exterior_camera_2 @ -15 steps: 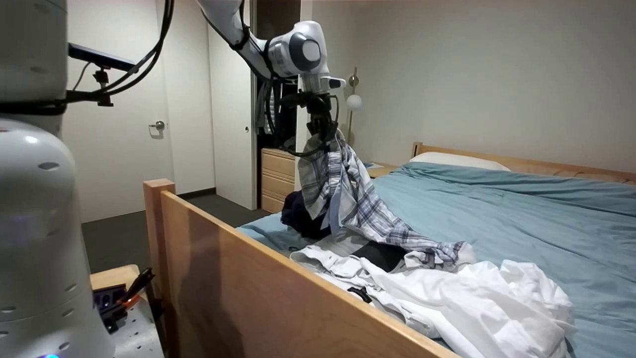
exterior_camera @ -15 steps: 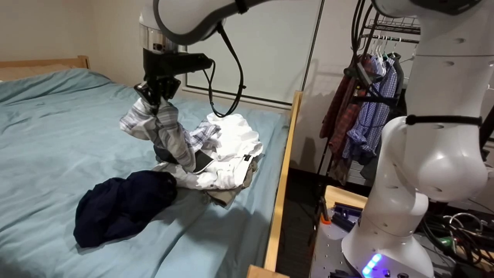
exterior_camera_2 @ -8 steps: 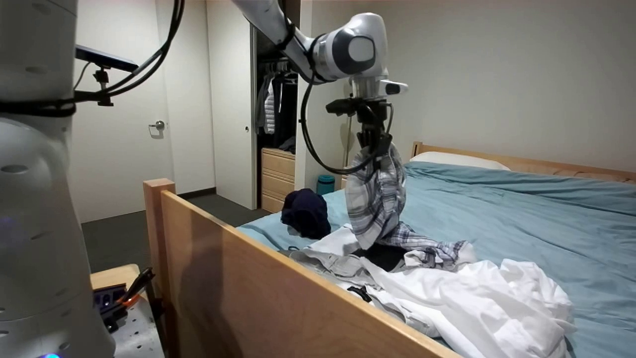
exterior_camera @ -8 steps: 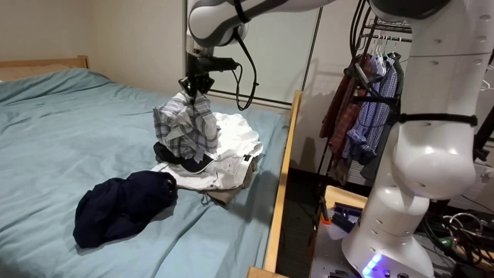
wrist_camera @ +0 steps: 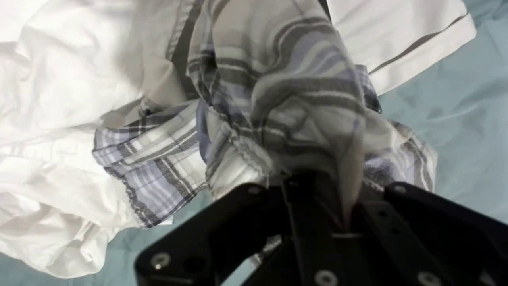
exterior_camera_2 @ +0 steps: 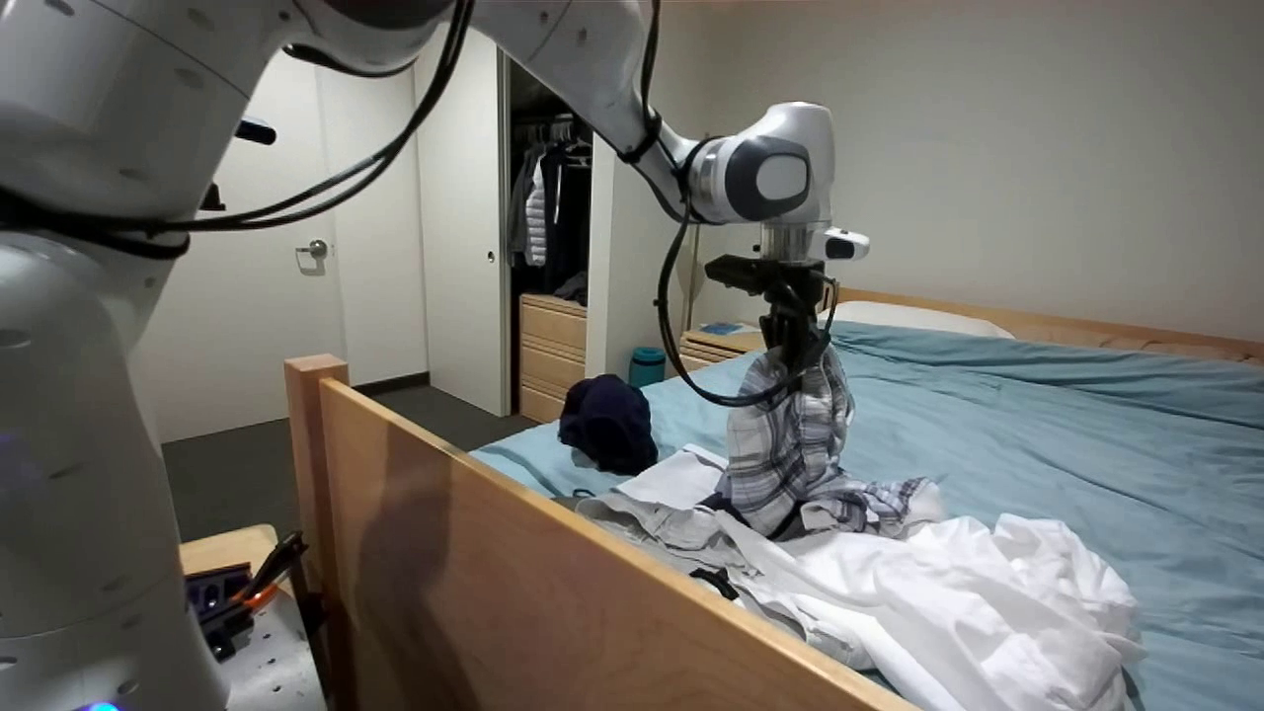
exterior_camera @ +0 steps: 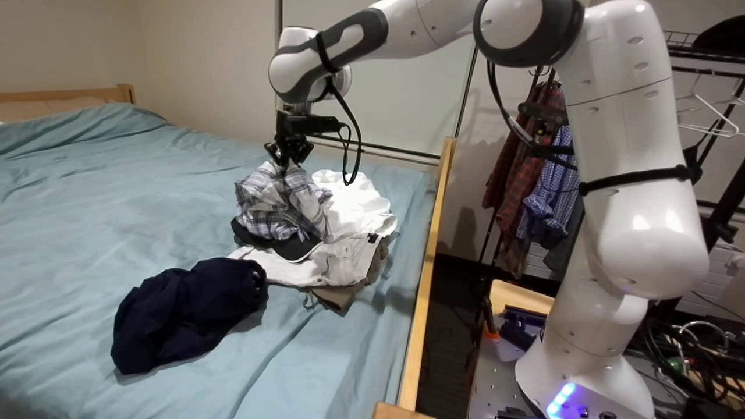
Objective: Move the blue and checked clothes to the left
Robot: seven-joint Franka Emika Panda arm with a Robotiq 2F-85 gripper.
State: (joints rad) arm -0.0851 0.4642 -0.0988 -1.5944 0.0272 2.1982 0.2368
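Hanging in fat, bunched-up folds from the gripper (exterior_camera: 283,165) is the checked garment (exterior_camera: 276,202), jaws clenched tight on a pinch of it, lower end resting on the crumpled white clothes (exterior_camera: 355,203). Up close in the wrist view it's floppy plaid stuff, bands of grey, lavender and white, all scrunched up. The navy garment (exterior_camera: 189,311) is a dark lumpy roll on the wrinkly blue-green sheet (exterior_camera: 87,233), just beside the white clothes. Under the checked one there's also a black piece (exterior_camera: 295,248), and a khaki cloth (exterior_camera: 336,295) pokes out below the white ones. Little black patch (exterior_camera: 374,238) on the whites too, way too small to make out. Storage-wise, the closet (exterior_camera_2: 538,84) in an exterior view has hung clothes (exterior_camera_2: 571,212) in it, including a pale, ribbed, puffy-looking jacket (exterior_camera_2: 536,225), with a smooth wooden drawer unit (exterior_camera_2: 553,341) at the bottom. Teal cylinder (exterior_camera_2: 647,366) beyond the sheet's edge: can't tell if it's a container.
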